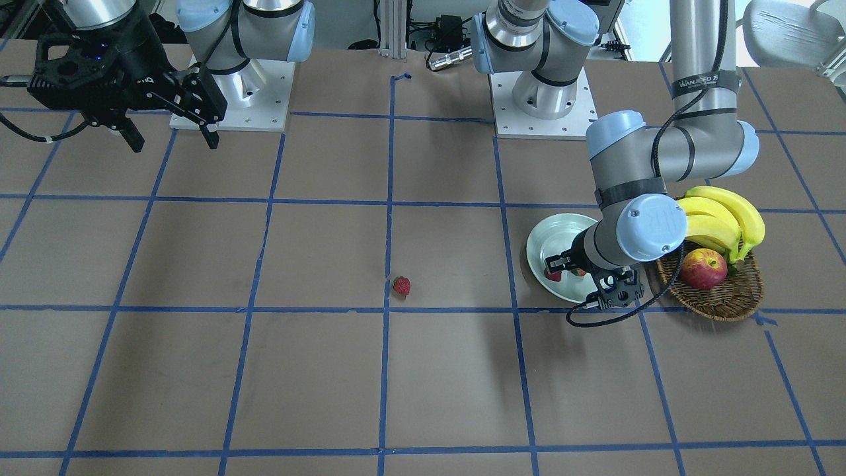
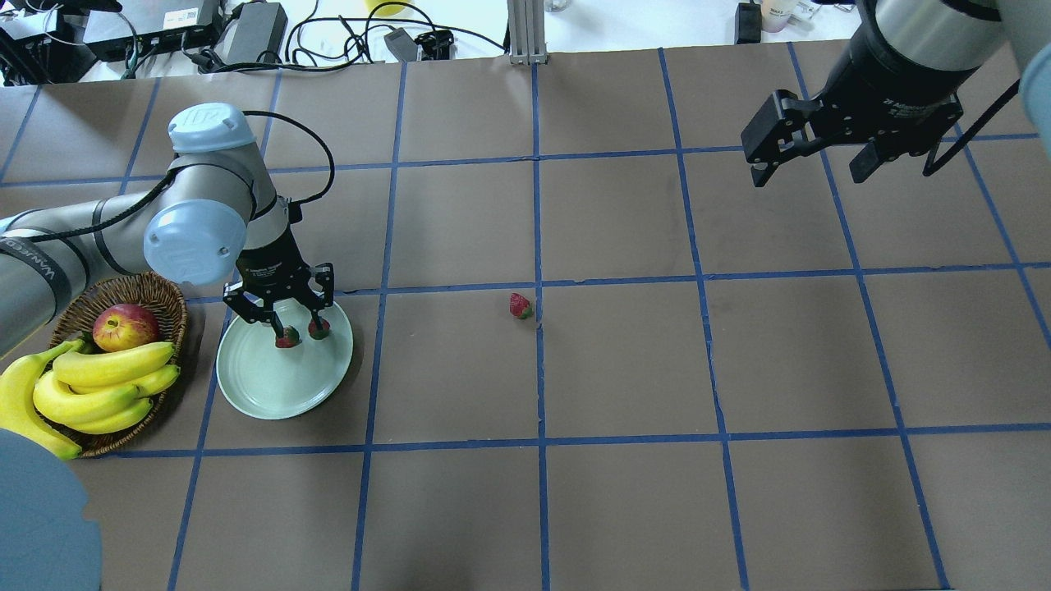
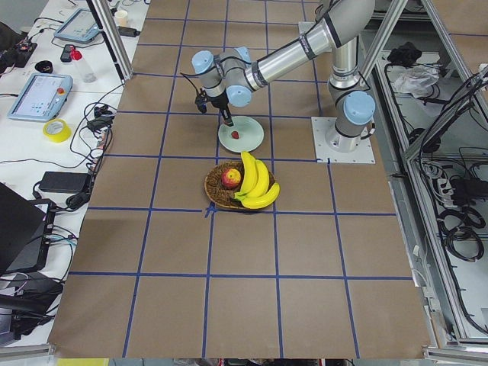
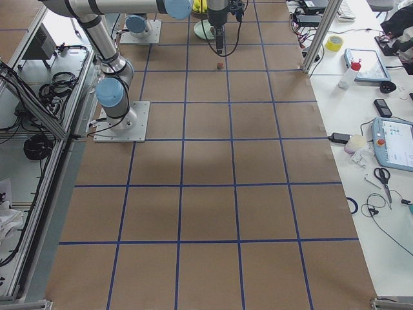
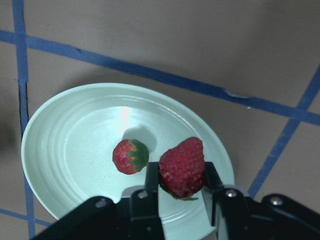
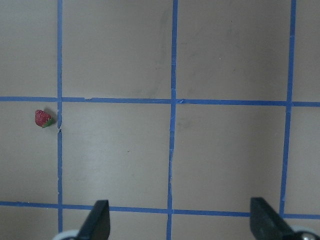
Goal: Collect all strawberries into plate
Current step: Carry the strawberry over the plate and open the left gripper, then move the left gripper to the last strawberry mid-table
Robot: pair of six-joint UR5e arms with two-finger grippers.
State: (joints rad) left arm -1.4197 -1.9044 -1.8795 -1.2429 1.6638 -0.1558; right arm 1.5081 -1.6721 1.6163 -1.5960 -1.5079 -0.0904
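Observation:
The pale green plate (image 2: 279,386) lies left of the table's middle; it also shows in the front view (image 1: 545,241) and the left wrist view (image 5: 70,150). My left gripper (image 2: 302,325) hangs over its far part, opening, with a strawberry (image 5: 181,167) between its fingers just above the plate. A second strawberry (image 5: 130,156) lies on the plate beside it. A third strawberry (image 2: 520,305) lies alone on the table at a tape crossing (image 1: 401,285). My right gripper (image 2: 813,168) is open and empty, high over the far right, and sees that berry (image 6: 43,118).
A brown wicker basket (image 2: 168,308) with a red-yellow apple (image 2: 125,326) and bananas (image 2: 107,377) stands right next to the plate, on its left. Both arm bases (image 1: 231,99) stand at the robot's side. Blue tape lines grid the brown table.

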